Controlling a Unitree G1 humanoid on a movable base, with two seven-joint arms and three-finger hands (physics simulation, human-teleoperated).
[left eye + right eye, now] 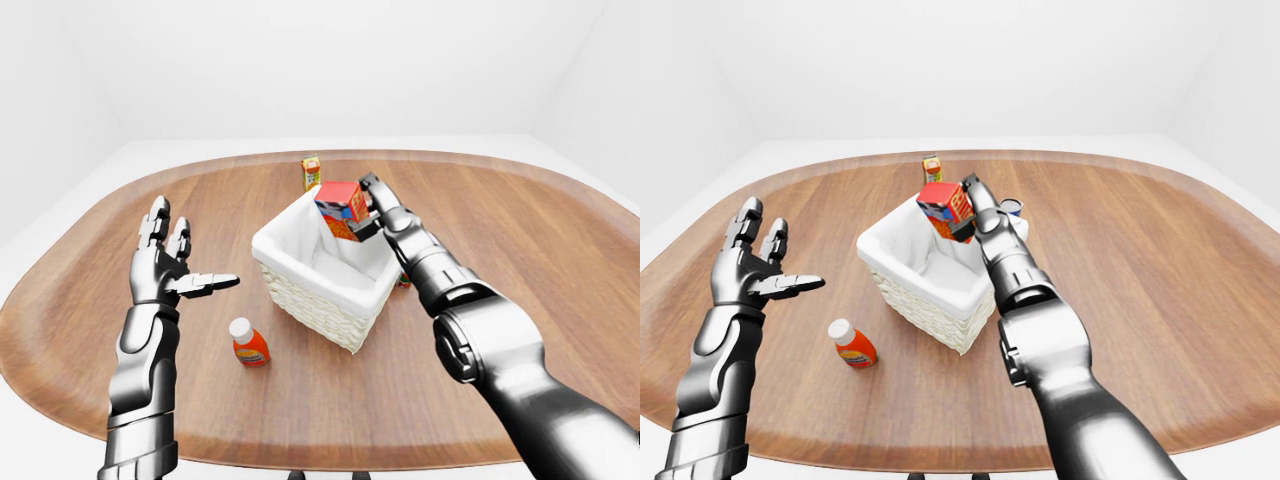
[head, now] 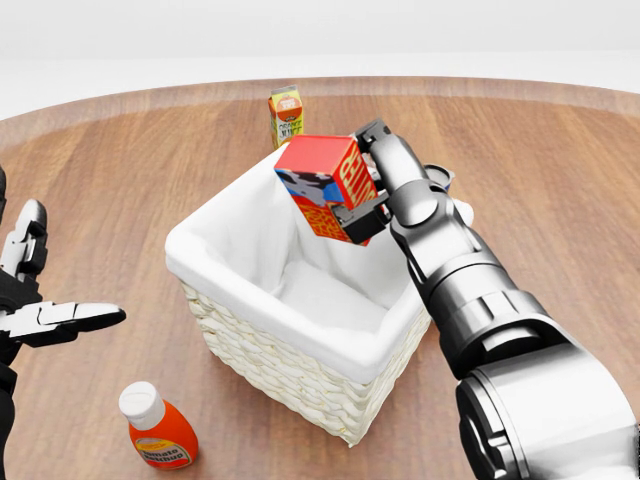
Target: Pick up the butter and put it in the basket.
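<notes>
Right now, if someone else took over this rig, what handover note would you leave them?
Right hand: shut on the butter box, held tilted above the top-right part of the white-lined wicker basket in the head view.
Left hand: open, empty, raised to the left of the basket.
Done: butter picked up and carried over the basket.
Left: lower it a little and release; the basket interior looks empty.
Nearby: ketchup bottle standing on the table, small carton beyond the basket.

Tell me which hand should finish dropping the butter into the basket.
The right hand. It already grips the butter, tilted above the basket opening, so it likely only needs to lower and release. The left hand is open, empty and well off to the head view's left.
</notes>
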